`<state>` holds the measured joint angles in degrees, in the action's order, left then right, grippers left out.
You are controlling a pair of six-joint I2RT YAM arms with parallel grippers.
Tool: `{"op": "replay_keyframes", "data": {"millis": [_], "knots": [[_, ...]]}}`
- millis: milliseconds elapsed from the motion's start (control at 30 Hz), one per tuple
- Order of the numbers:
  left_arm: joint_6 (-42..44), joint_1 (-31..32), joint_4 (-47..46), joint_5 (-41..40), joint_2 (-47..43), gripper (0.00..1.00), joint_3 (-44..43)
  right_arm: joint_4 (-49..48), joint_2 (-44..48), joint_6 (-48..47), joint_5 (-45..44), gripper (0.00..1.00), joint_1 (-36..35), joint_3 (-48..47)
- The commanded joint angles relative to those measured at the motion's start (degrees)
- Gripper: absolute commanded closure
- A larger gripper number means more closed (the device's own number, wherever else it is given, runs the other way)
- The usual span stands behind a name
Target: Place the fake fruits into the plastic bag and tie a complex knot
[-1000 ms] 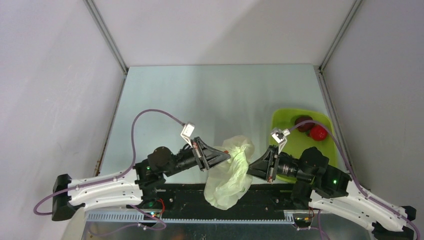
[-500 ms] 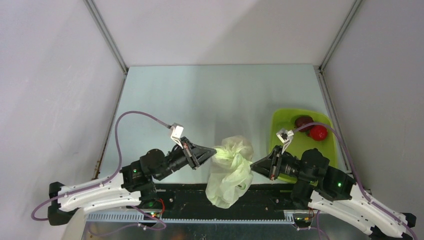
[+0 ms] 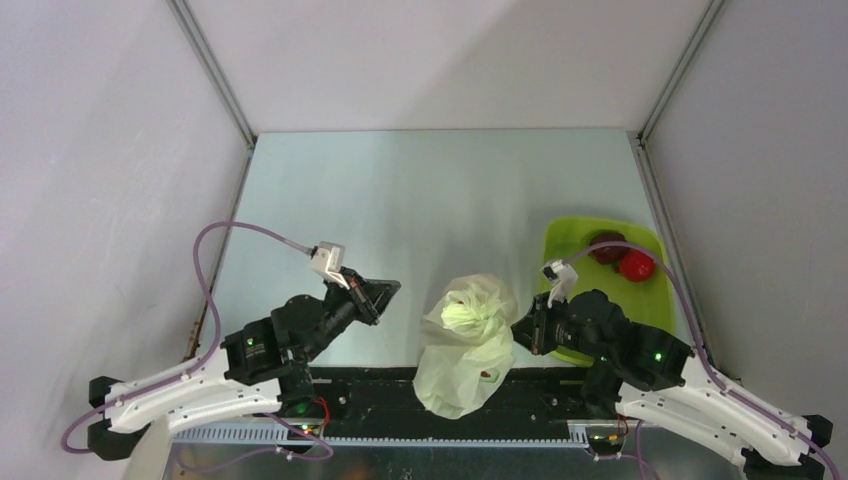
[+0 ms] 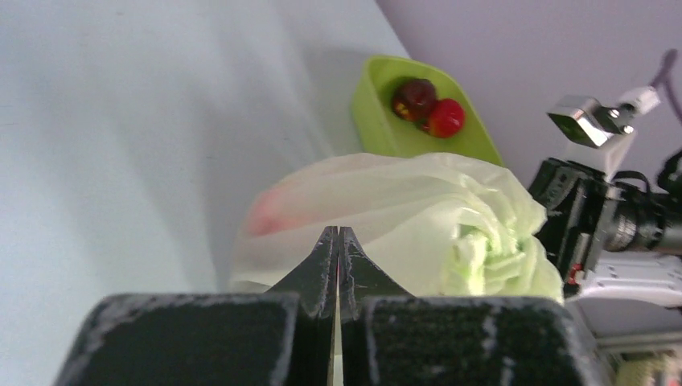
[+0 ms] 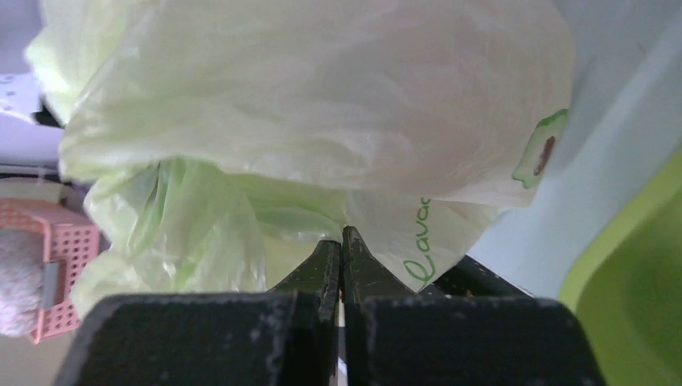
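Observation:
The plastic bag (image 3: pixel 462 350) lies bunched at the table's near edge between the arms, with the knot (image 3: pixel 470 314) a crumpled green-white twist on top. A red fruit shows faintly through the film (image 4: pixel 265 214). The bag fills the right wrist view (image 5: pixel 322 121). My left gripper (image 3: pixel 388 290) is shut and empty, left of the bag and apart from it; its jaws (image 4: pixel 338 233) point at the bag. My right gripper (image 3: pixel 516 330) is shut at the bag's right side, with film folds converging at its tip (image 5: pixel 342 235). A maroon fruit (image 3: pixel 607 247) and a red fruit (image 3: pixel 637 265) lie in the tray.
The lime-green tray (image 3: pixel 585 235) stands at the right, just behind my right arm, and also shows in the left wrist view (image 4: pixel 378 121). Grey walls enclose the table on three sides. A pink basket (image 5: pixel 60 265) sits beyond the near edge.
My left gripper has pulled back to the left, off the bag, and now stands clear of it. The right gripper has drawn back slightly. The bag's top has bunched tighter.

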<state>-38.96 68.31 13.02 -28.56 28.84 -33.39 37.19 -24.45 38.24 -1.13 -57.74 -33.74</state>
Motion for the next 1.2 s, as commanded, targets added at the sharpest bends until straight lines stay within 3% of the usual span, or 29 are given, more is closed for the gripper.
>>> {"op": "replay_keyframes", "data": {"millis": [0, 133, 267, 333, 467, 600, 833, 1167], "knots": [[-0.03, -1.62, 4.82, -6.12, -0.60, 1.00, -0.82, 3.08, -3.27, -1.48, -5.26, 1.00, 0.01, -1.76], [0.48, -2.16, -2.80, 4.20, -1.68, 1.00, 1.05, 0.36, -5.39, -2.57, -4.00, 1.00, -1.31, -1.77], [1.53, -2.24, -9.90, 16.32, -0.40, 0.65, 1.86, -1.79, -6.15, -2.92, -3.40, 1.00, -1.62, -1.79], [0.37, -2.22, -12.12, 20.27, -0.06, 0.52, 2.39, -2.00, -6.22, -2.91, -3.10, 1.00, -1.64, -1.77], [-2.82, -2.09, -13.88, 25.44, 2.19, 0.38, 2.25, -1.87, -5.63, -2.82, -2.85, 1.00, -1.62, -1.77], [-3.33, -0.28, -11.71, 24.15, 5.41, 0.37, 1.19, -1.95, -5.25, -2.82, -2.96, 1.00, -1.66, -1.77], [-3.05, 3.03, -7.37, 19.51, 10.83, 0.44, -2.37, -2.06, -5.10, -2.78, -2.74, 1.00, -1.63, -1.77], [-5.65, 4.96, -12.01, 18.99, 14.56, 0.44, -2.31, -1.56, -4.51, -2.90, -2.88, 1.00, -1.64, -1.77]]}}
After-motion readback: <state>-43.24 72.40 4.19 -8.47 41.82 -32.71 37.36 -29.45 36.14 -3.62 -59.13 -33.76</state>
